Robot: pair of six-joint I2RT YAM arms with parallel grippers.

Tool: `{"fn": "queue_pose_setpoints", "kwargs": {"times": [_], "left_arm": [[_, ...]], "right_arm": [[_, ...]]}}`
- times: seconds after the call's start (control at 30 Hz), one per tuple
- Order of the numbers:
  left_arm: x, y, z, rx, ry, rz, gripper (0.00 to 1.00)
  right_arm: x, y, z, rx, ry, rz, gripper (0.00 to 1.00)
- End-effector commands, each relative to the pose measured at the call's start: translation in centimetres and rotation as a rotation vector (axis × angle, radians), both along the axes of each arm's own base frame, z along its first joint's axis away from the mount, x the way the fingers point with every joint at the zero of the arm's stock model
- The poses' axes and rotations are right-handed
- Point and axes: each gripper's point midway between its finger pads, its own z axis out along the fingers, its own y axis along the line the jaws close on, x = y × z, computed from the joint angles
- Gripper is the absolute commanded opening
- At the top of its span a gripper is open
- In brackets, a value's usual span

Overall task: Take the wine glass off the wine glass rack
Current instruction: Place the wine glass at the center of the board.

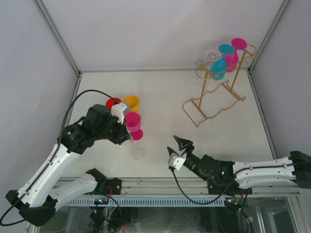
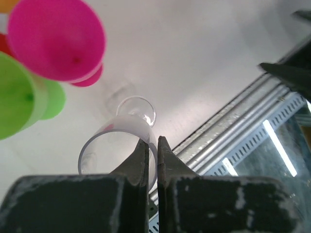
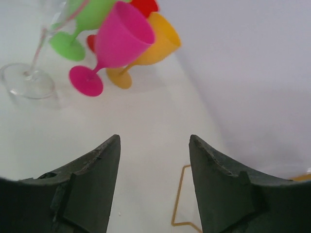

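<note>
White tabletop (image 1: pixel 165 92); its near edge is cut off behind the arm bases.

Wine glass rack (image 1: pixel 214 104) stands at the far right corner. A teal glass (image 1: pixel 219 65) and a hanging pink glass (image 1: pixel 233 56) are on its upper loops. Beside them I see a faint clear outline (image 1: pixel 212 53), too pale for me to confirm.

The group at left-centre is a standing pink glass (image 1: pixel 133 124), an orange glass (image 1: pixel 131 102) and a red glass (image 1: pixel 113 102). A green glass (image 3: pixel 92 14) shows only in the wrist views; the left arm hides it from above.

Left end effector (image 2: pixel 152 145) is pinched nearly closed on the rim of the clear wine glass (image 2: pixel 119 141), with the glass wall between the fingers. The glass is off the rack, and its foot appears to be in the air above the tabletop just in front of the standing pink glass, stem leaning.

Right end effector (image 3: pixel 154 138) is well above the tabletop at near centre, jaws parted and nothing between them.
</note>
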Motion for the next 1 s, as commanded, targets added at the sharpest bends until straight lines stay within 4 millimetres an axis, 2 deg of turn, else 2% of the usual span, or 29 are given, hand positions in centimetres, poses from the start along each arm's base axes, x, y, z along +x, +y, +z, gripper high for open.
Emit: {"fn": "queue_pose_setpoints", "kwargs": {"times": [0.0, 0.13, 0.3, 0.47, 0.73, 0.97], "left_arm": [[2.2, 2.7, 1.5, 0.069, -0.085, 0.205, 0.00], [2.2, 4.1, 0.4, 0.132, -0.068, 0.262, 0.00], [2.7, 5.3, 0.1, 0.180, -0.086, 0.323, 0.00], [3.5, 6.1, -0.9, 0.241, -0.081, 0.368, 0.00], [4.3, 5.1, -3.8, 0.243, -0.052, 0.362, 0.00], [5.0, 5.8, -4.5, 0.288, -0.059, 0.402, 0.00]], "right_arm": [[2.5, -1.9, 5.5, 0.512, 0.244, -0.193, 0.60], [4.6, -4.3, 6.0, 0.740, 0.395, -0.351, 0.63], [5.4, -5.2, 5.2, 0.785, 0.504, -0.451, 0.63], [5.4, -5.2, 5.2, 0.817, 0.561, -0.461, 0.64], [5.3, -4.9, 5.6, 0.847, 0.594, -0.459, 0.63], [5.2, -4.8, 5.4, 0.825, 0.598, -0.460, 0.63]]}}
